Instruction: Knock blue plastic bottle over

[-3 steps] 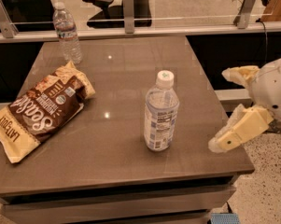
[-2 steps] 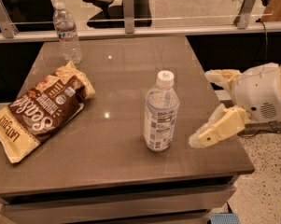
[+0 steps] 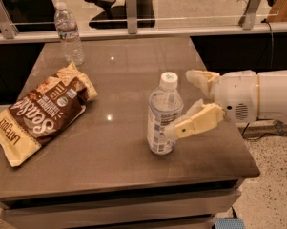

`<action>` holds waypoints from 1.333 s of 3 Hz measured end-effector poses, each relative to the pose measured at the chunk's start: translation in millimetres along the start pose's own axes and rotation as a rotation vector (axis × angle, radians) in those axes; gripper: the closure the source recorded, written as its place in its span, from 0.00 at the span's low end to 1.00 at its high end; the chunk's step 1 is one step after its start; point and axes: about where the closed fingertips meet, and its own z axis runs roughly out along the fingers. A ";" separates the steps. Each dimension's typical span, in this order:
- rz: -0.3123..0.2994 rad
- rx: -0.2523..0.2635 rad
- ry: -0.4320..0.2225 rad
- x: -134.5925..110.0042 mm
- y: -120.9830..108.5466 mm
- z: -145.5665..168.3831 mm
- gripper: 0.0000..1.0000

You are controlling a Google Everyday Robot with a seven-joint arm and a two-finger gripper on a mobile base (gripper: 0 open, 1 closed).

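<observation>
A plastic bottle (image 3: 164, 120) stands upright on the desk (image 3: 124, 75), toward the front right corner. The gripper (image 3: 178, 102) reaches in over the right edge, its fingers (image 3: 200, 120) spread: one beside the cap, one crossing the bottle's right side. A snack bag (image 3: 43, 113) lies along the left edge. A second bottle (image 3: 69, 32) stands at the back left corner.

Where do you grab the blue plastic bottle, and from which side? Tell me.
Grip the blue plastic bottle round its labelled middle, from the view's right, where the open gripper is. It stands upright, its body round and even there.
</observation>
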 end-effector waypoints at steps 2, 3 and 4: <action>-0.015 0.006 -0.103 -24.1 -25.8 39.5 0.00; -0.051 -0.002 -0.133 -36.6 -50.0 59.7 0.00; -0.085 -0.007 -0.156 -49.0 -69.6 76.9 0.00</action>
